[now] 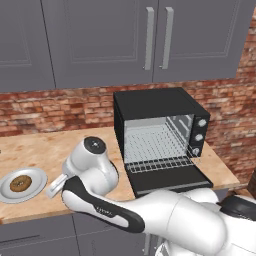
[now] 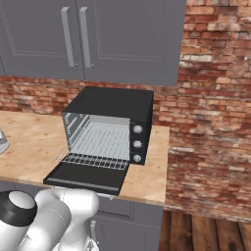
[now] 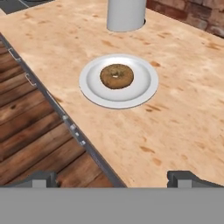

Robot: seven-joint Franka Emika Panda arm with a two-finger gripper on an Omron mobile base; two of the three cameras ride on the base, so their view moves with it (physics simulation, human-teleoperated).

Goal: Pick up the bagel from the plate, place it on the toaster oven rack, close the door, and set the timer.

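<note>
claw (image 3: 113, 178) wide open, nothing between its tips, hanging over the front edge of the worktop (image 3: 183, 109). bagel (image 3: 117, 76) lies in the middle of the plate (image 3: 94, 89), on the worktop near its front edge toward the left end. a grey cylinder (image 3: 126, 14) stands just behind the plate, apart from it. farther right the toaster oven (image 1: 160, 122) sits at the back by the brick wall (image 2: 211, 122), its door (image 1: 167, 177) dropped flat, rack (image 1: 159, 164) pulled partly out. grey cabinets (image 1: 100, 40) above.
</note>
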